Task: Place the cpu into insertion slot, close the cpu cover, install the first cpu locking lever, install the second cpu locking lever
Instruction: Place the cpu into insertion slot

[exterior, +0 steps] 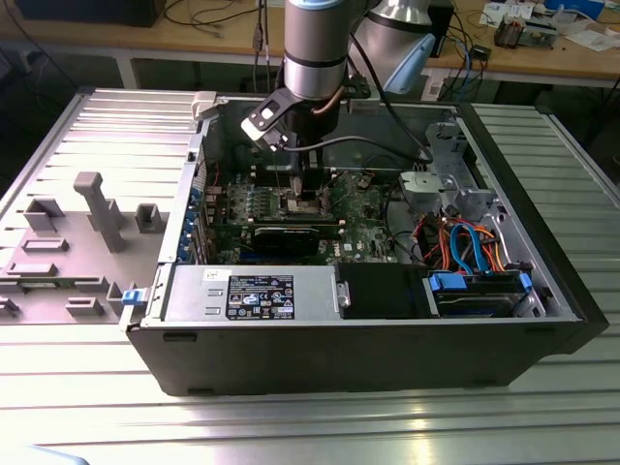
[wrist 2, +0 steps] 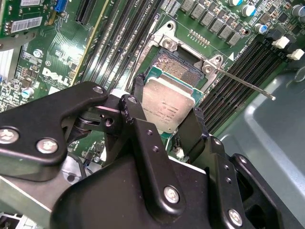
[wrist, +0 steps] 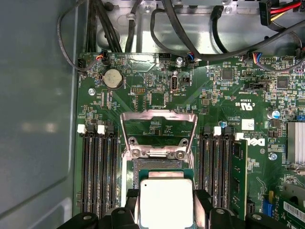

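In both wrist views my gripper (wrist 2: pixel 167 106) is shut on the cpu (wrist 2: pixel 167 101), a flat square chip with a dull silver top, its black fingers (wrist 2: pixel 137 90) against two opposite edges. The cpu (wrist: pixel 166 202) hangs tilted just over the insertion slot (wrist 2: pixel 177 67), covering part of its pale contact field; I cannot tell whether it touches. The cpu cover (wrist: pixel 158 128), a thin metal frame, stands swung open beyond the slot. A thin locking lever (wrist 2: pixel 248 87) sticks out unlatched beside the socket. In the exterior view the gripper (exterior: pixel 305 199) reaches down into the open computer case.
Long black memory slots (wrist: pixel 97 171) flank the socket on both sides. Cables (wrist: pixel 190 43) run along the board's edge by the case wall (wrist: pixel 38 109). A power supply (exterior: pixel 257 295) and drive bay (exterior: pixel 480 291) fill the case's near side.
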### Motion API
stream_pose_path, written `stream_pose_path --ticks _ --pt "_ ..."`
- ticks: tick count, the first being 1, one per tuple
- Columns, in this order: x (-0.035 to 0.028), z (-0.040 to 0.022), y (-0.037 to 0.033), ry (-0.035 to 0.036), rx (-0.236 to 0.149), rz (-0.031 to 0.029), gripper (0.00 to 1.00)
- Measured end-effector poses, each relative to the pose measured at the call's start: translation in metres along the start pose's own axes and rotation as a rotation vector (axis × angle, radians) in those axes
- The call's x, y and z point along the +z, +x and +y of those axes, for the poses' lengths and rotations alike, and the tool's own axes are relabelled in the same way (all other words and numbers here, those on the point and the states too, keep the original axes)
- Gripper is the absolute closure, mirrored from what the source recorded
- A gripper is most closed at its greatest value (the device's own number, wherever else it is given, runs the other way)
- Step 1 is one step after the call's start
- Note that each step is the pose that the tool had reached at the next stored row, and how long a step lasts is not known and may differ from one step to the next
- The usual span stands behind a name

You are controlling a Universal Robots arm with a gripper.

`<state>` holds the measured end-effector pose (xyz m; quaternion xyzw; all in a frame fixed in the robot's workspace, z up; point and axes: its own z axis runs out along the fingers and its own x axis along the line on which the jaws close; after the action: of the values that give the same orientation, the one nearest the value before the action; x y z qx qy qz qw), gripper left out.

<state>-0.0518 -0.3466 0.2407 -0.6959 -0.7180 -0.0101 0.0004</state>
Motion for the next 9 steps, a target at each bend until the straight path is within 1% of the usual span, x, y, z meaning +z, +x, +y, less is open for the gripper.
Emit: stream_pose_path --ticks 2,6,9 --pt "0.0012 -0.0002 0.0004 0.0001 0.0 -0.0002 0.46" --pt "0.0096 -0.0036 0.001 0.0001 -0.002 -0.0003 0.46" --pt "0.0181 -0.0042 0.0018 -0.0003 0.022 -0.0006 0.46"
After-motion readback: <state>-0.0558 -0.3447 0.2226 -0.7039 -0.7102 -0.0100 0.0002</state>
